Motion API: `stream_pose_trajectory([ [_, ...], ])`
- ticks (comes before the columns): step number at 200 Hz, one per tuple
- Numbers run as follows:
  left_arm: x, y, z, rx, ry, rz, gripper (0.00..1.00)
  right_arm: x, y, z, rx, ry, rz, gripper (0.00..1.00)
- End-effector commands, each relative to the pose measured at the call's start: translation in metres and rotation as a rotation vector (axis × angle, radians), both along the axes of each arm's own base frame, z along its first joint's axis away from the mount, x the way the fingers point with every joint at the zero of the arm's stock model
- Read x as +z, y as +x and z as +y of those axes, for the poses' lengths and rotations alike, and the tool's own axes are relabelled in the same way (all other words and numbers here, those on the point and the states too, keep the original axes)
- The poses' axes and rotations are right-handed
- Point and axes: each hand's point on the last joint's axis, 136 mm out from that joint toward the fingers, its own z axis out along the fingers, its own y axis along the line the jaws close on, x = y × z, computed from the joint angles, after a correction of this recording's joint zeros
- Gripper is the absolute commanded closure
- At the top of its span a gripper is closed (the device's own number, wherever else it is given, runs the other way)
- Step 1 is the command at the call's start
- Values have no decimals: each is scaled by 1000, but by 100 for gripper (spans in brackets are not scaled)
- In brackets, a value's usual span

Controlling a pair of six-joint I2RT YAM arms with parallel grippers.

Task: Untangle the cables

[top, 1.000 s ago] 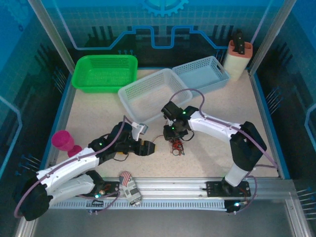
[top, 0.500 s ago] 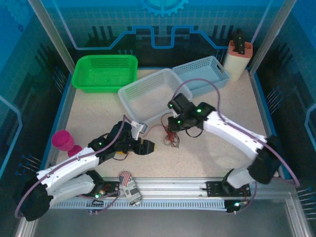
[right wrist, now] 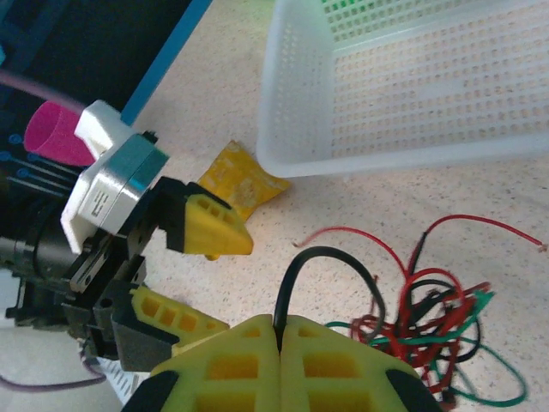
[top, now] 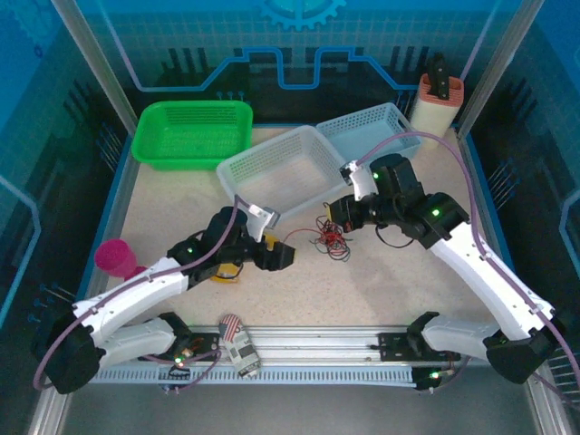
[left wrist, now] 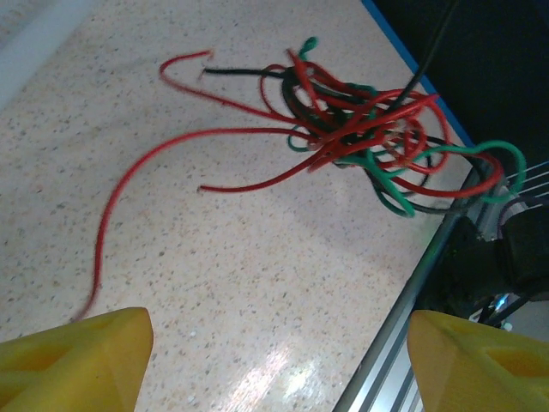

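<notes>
The left arm (top: pixel 127 297) and right arm (top: pixel 480 267) have white shells, black joints (top: pixel 399 186) with green lights (top: pixel 435 211), looping purple cords (top: pixel 412 136) and yellow fingertips (left wrist: pixel 77 356).

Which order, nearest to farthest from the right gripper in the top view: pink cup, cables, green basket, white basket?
1. cables, gripped by the right gripper
2. white basket, just left
3. green basket, far-left corner
4. pink cup, left edge
</notes>
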Motion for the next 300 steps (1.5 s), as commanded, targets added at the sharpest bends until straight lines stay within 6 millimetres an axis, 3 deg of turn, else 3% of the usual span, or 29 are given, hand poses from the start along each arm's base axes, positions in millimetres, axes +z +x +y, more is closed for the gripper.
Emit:
stream_pose_trajectory([
  [1, 29, 7, -17, -30, -114, -18, 22, 6, -8, 8, 83, 44, -13, 100],
  [21, 42, 3, -35, -100, -217, 30, 35, 5, -8, 7, 72, 42, -11, 100],
  [42, 41, 2, -48, -125, -268, 131, 48, 4, -7, 7, 62, 47, -10, 100],
  [75, 37, 11, -58, -70, -346, 267, 47, 3, -5, 8, 55, 59, -7, 100],
  [127, 14, 12, -59, -18, -311, 402, 48, 11, -5, 5, 36, 69, -35, 100],
  [171, 21, 10, -62, -41, -321, 400, 45, 9, -3, 1, 7, 71, -41, 100],
  [196, 26, 8, -56, -49, -284, 334, 45, 7, -1, 2, 7, 65, -35, 100],
  [262, 91, 19, -13, -68, -137, -131, 39, 0, -15, 12, 194, 22, -59, 100],
  [300, 104, 14, -20, -270, -75, -360, 40, 1, -25, 21, 343, 20, -114, 100],
])
